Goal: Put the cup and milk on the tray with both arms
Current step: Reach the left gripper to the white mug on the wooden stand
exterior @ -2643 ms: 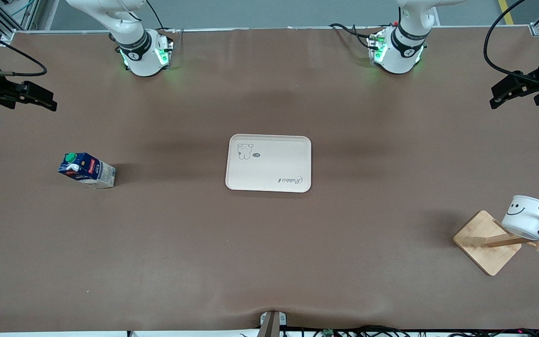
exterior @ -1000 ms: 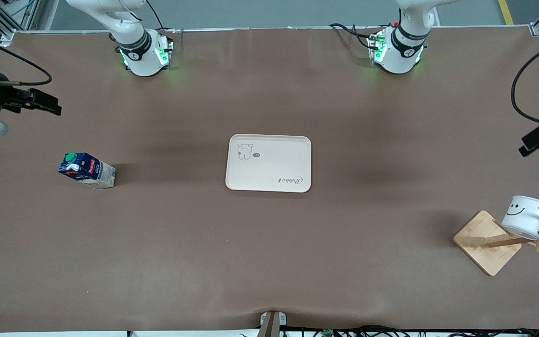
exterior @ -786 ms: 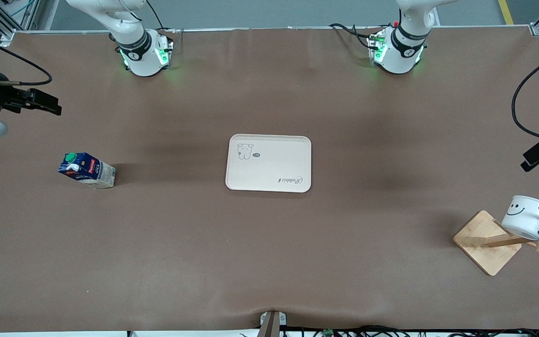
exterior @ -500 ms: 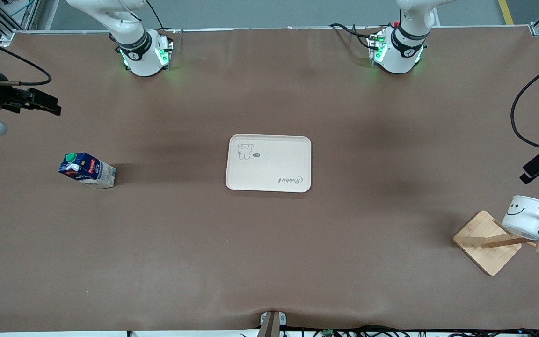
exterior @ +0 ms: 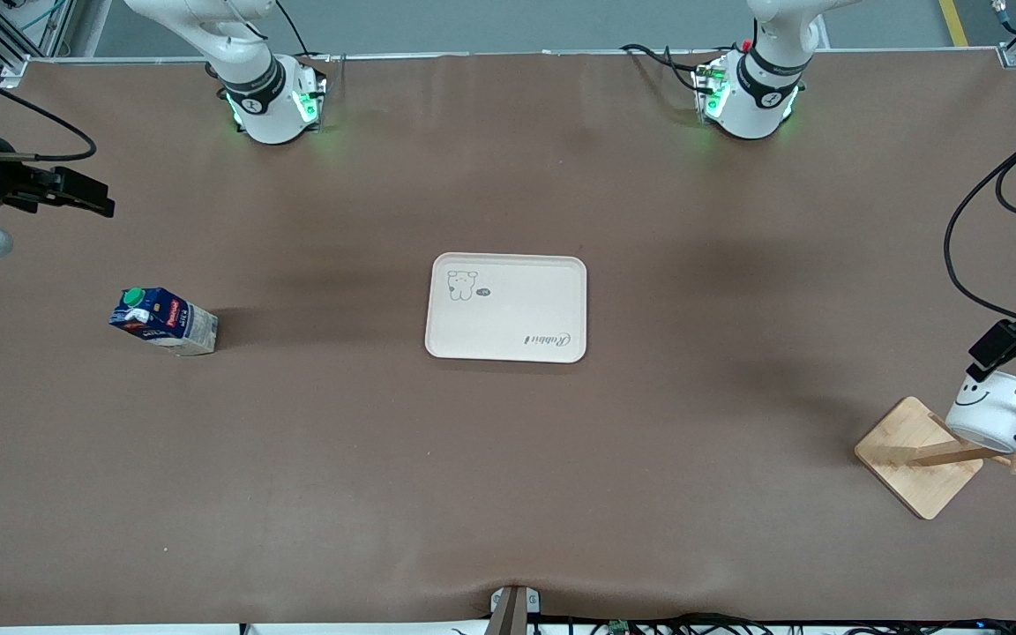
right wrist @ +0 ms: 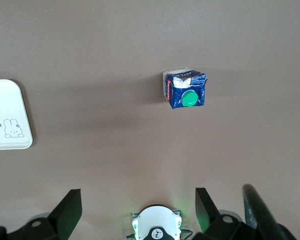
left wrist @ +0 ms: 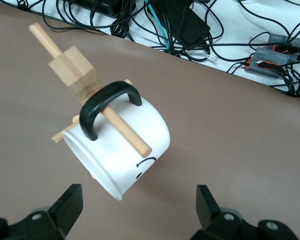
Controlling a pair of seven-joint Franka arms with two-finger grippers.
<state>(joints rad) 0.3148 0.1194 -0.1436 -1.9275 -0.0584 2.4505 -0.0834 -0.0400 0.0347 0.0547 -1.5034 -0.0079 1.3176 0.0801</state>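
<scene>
Left wrist view: left gripper point(left wrist: 137, 210) fingers spread wide, empty, above hanging cup point(left wrist: 122, 150).

A wide rectangular counter with a matte brown covering point(exterior: 508, 459) fills nearly the whole front view, lit evenly from above with soft dark shadows on it. A thin pale metal rail point(exterior: 437, 55) edges its upper side, and grey floor point(exterior: 508, 22) with a yellow stripe point(exterior: 954, 19) lies past it. Along the lower edge, a white strip carries tangled black cables point(exterior: 737, 624). In the left wrist view, more black cables point(left wrist: 190, 25) and a small orange-and-grey device point(left wrist: 270, 52) lie off the counter's edge.
</scene>
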